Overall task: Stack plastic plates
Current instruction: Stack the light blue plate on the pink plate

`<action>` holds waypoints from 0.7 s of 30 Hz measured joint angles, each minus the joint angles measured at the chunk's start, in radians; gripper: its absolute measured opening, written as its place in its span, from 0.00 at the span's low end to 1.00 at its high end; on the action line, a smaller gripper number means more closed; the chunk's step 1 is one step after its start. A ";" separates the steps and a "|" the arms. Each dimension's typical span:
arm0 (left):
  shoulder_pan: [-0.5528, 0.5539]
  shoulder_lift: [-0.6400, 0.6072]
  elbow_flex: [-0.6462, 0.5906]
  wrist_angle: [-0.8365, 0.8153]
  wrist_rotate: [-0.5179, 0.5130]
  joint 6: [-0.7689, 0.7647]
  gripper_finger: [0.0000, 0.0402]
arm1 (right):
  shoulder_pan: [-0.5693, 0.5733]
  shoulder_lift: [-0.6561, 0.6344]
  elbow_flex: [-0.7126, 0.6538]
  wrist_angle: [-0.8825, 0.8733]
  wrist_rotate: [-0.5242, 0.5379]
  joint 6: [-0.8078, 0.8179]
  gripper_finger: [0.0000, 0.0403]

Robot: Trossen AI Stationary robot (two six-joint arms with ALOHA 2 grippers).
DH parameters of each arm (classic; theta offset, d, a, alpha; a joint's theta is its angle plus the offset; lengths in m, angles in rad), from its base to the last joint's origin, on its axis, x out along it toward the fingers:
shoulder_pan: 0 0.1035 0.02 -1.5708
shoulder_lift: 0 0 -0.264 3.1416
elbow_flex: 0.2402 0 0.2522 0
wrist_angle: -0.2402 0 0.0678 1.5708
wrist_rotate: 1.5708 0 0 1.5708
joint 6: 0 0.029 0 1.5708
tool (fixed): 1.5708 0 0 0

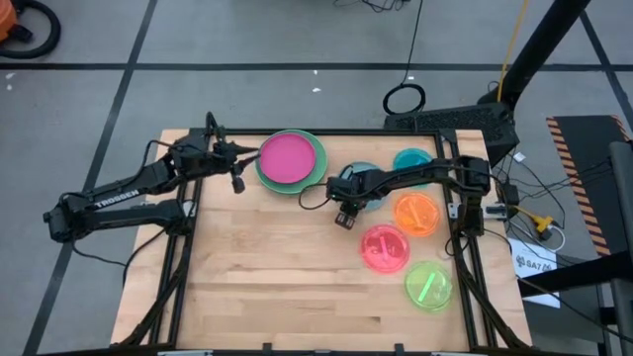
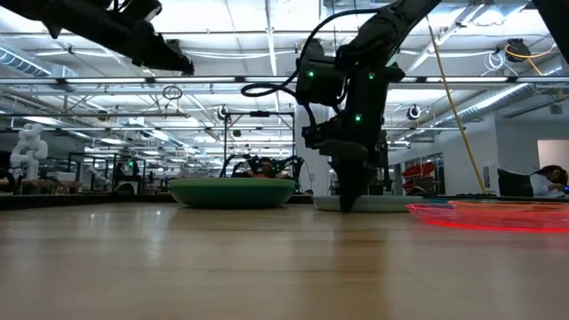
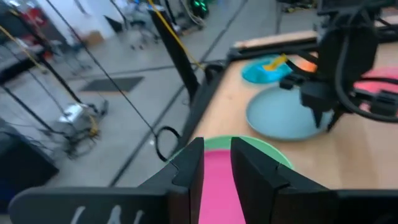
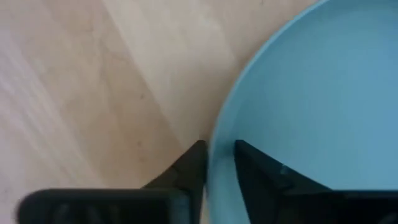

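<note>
The right hand (image 4: 217, 158) straddles the rim of the pale blue plate (image 4: 311, 93), one finger inside, one outside, with a narrow gap and no visible clamping. The plate lies flat on the table (image 1: 277, 287), beside the magenta plate (image 1: 287, 157) topping the green stack. The hand should close squarely on the rim, then lift level. The left hand (image 3: 216, 165), slightly open and empty, hovers over the magenta plate. Only the right wrist view shows the rim between the fingers; the high view best places the small plates.
</note>
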 joint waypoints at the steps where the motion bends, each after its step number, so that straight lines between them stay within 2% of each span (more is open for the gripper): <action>1: 0.000 0.000 0.000 0.014 -0.014 0.010 0.22 | -0.004 0.000 0.000 0.006 0.002 -0.006 0.16; 4: 0.000 0.000 0.000 0.049 -0.061 0.044 0.22 | -0.012 0.001 0.000 0.011 0.008 -0.026 0.05; 6: 0.000 0.000 0.001 0.059 -0.090 0.049 0.22 | -0.015 0.000 0.000 0.017 0.016 -0.032 0.02; 13: 0.000 0.000 0.001 0.037 -0.126 0.077 0.22 | -0.018 -0.022 -0.003 -0.009 0.009 -0.052 0.02; 21: 0.000 0.000 0.001 0.015 -0.241 0.115 0.22 | -0.018 -0.153 -0.004 -0.069 0.052 -0.090 0.01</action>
